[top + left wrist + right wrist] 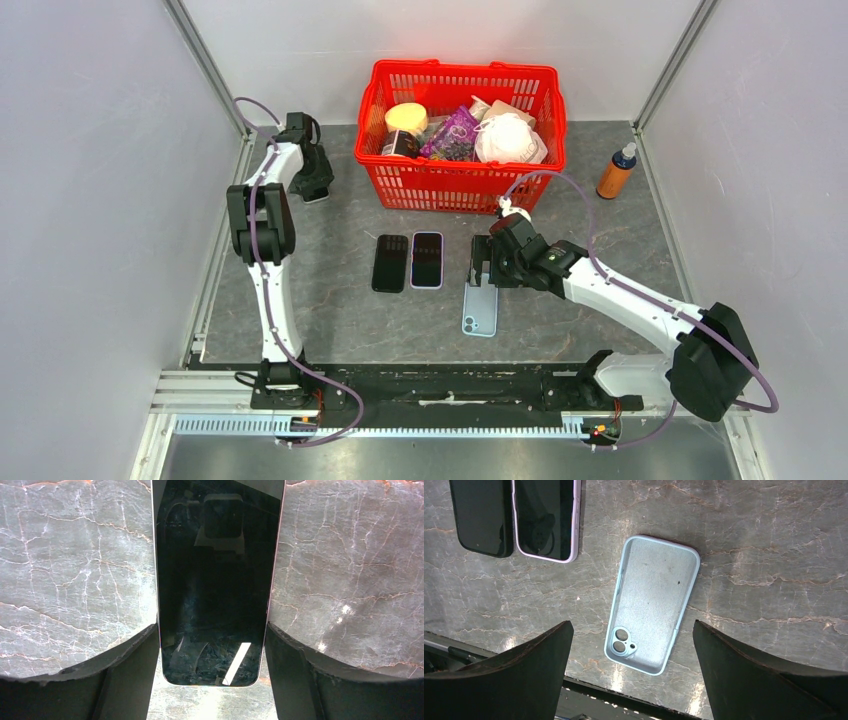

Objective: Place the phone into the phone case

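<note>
Phone pickup is the step in hand, as I am judging it. My left end effector point(210, 627) is straddling a dark-screened phone point(215, 570) that is lying flat on the marble-patterned table point(75, 565), in the centre of the left wrist view. Its fingers point(135, 670) are sitting right at the phone's long edges. I cannot tell whether they are pressing on it or only flanking it.

My right end effector point(633, 622) is hovering with its fingers spread wide, holding nothing. It is above the pale blue phone case point(654, 595), which is lying hollow side up in the middle of the right wrist view, with its camera cut-out toward the bottom of the frame.

The next move, I am thinking, calls for a firm pinch on the phone's sides, a lift, and a carry over to the case, which is lying well apart from it.

In the overhead view, at upper left, my own left end effector is hiding nearly all of the phone. The top of the left wrist frame is cutting off the phone's far end, and its camera side is facing down. A black phone point(479, 515) and a lilac-rimmed phone point(546, 517) are lying at the upper left of the right wrist view, also cropped.
</note>
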